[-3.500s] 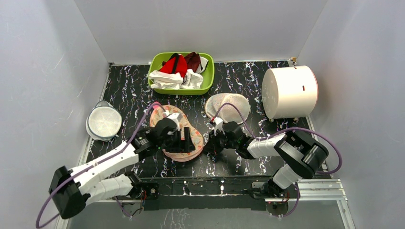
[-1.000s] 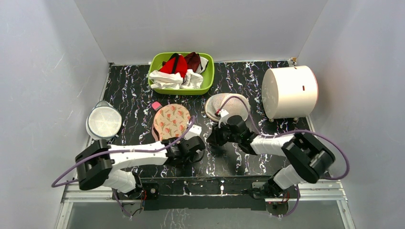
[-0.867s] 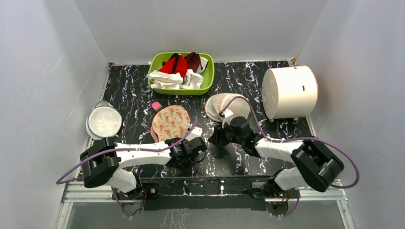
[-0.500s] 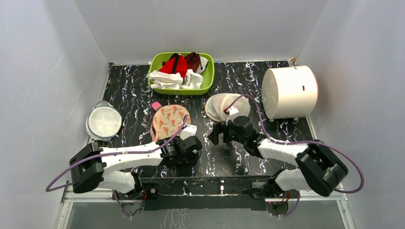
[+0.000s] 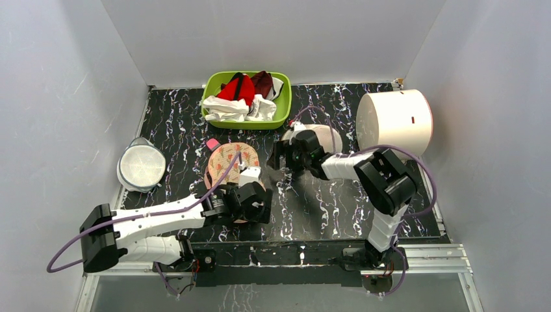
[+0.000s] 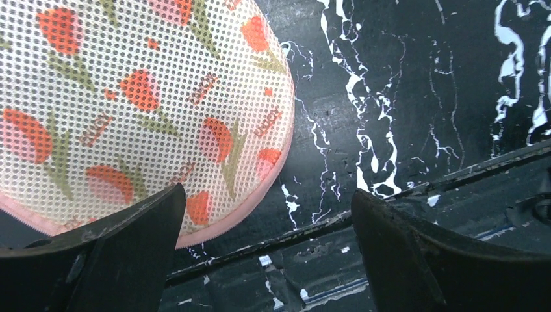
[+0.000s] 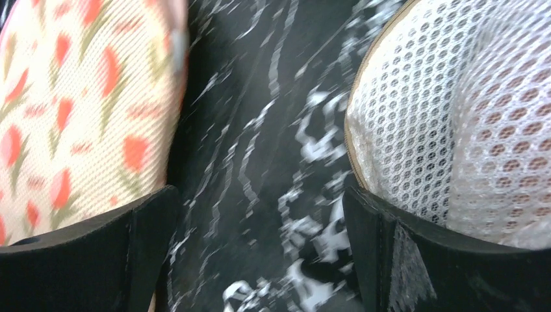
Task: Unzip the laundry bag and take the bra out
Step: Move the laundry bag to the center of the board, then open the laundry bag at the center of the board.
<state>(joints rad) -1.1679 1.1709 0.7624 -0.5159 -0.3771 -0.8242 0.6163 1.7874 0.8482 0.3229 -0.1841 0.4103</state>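
While the peach, floral-printed, peanut-shaped laundry bag [image 5: 229,162] looks zipped shut, I judge the unzipping not yet begun. From above, my left gripper [image 5: 250,207] hovers at its near end. My right gripper [image 5: 282,158] sits between it and a round white mesh dome [image 5: 320,136]. A pink tab [image 5: 212,143] at the far edge may be the pull, which I'd pinch next. Only the left wrist view shows the pink zipper edging [image 6: 250,211], with fingers apart and empty. The right wrist view shows fingers apart too. The bra shows nowhere and is presumably inside.
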